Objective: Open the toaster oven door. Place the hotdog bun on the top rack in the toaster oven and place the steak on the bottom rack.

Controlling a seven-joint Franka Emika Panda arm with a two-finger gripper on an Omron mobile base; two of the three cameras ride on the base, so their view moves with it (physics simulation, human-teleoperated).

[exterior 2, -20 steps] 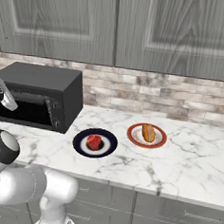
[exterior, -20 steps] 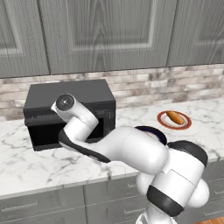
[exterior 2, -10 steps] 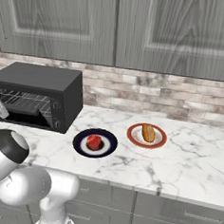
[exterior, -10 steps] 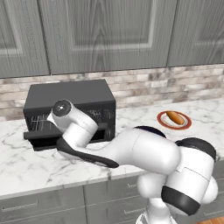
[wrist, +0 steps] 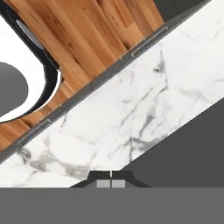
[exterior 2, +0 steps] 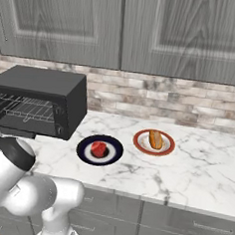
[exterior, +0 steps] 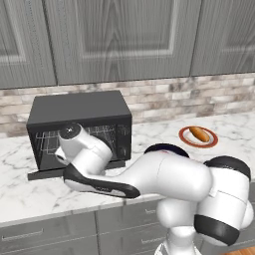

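Door (exterior: 74,170) of toaster oven (exterior: 82,117) is most of the way down, not yet flat, cavity open, two wire racks showing: top rack (exterior 2: 25,104), bottom rack (exterior 2: 21,113). Opening step looks not quite done, judging from how the door lies.

Gripper (wrist: 111,184) low at the door's front edge, pointing down at the marble; fingertips pressed together, nothing between them. Hand view looks across the counter edge to wood floor (wrist: 87,39) below.

Bun (exterior 2: 155,139) on red-rimmed plate (exterior 2: 165,149), to the right, well apart from the oven. Steak (exterior 2: 98,149) on dark plate (exterior 2: 111,156), between bun plate and oven, near the oven's right side. Both untouched.

Next, as I judge it: push the door the rest of the way down, lift clear of the door, spread the fingers, swing right over the bun plate, come down along the bun's short axis. Carry must pass over the steak plate and enter above the top rack, keeping the lowered door clear.
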